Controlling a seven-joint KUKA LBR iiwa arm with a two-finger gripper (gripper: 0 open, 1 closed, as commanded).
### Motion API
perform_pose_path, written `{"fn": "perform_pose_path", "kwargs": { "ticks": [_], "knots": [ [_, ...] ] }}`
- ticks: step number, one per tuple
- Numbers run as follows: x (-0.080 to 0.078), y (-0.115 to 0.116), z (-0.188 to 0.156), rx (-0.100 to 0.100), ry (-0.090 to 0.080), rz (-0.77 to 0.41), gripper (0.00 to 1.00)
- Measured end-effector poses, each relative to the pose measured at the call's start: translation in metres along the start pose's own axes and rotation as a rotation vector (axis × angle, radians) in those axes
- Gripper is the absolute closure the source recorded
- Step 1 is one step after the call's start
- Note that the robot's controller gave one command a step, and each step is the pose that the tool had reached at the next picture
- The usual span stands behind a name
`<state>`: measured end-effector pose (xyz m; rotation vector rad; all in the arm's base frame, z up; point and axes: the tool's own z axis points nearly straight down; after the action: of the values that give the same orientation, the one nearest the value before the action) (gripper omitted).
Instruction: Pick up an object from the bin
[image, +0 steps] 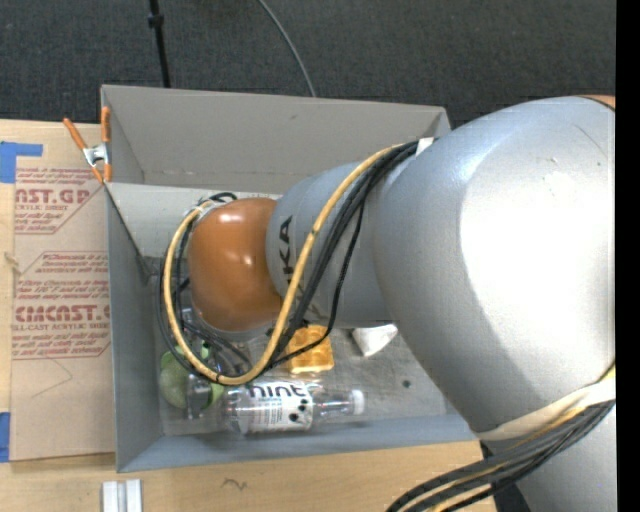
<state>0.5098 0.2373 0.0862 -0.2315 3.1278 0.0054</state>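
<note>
- Reach step, we judge: the arm's orange wrist cover (230, 262) hangs just behind the clear "mint" bottle (290, 405).
- A green object (176, 384) lies at the bottle's left end; either may be the target.
- We cannot tell the gripper's state, as the cover hides it.
- Next: a secure grasp, then a lift.

Clear bottle (285, 408) on its side along the near wall of the bin (300, 442), green lump (176, 382) at its left end.

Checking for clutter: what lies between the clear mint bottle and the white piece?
Bare grey bin floor, as the camera view shows, between the clear bottle and the white piece; the orange spongy piece sits left of that gap.
</note>
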Motion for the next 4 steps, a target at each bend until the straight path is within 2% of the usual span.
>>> {"fn": "perform_pose_path", "kwargs": {
  "ticks": [1, 4],
  "knots": [
    [-0.0188, -0.0294, 0.012, -0.004, -0.003, -0.027, 1.0],
    [-0.0174, -0.0298, 0.0051, 0.0, 0.003, -0.028, 1.0]
  ]
}}
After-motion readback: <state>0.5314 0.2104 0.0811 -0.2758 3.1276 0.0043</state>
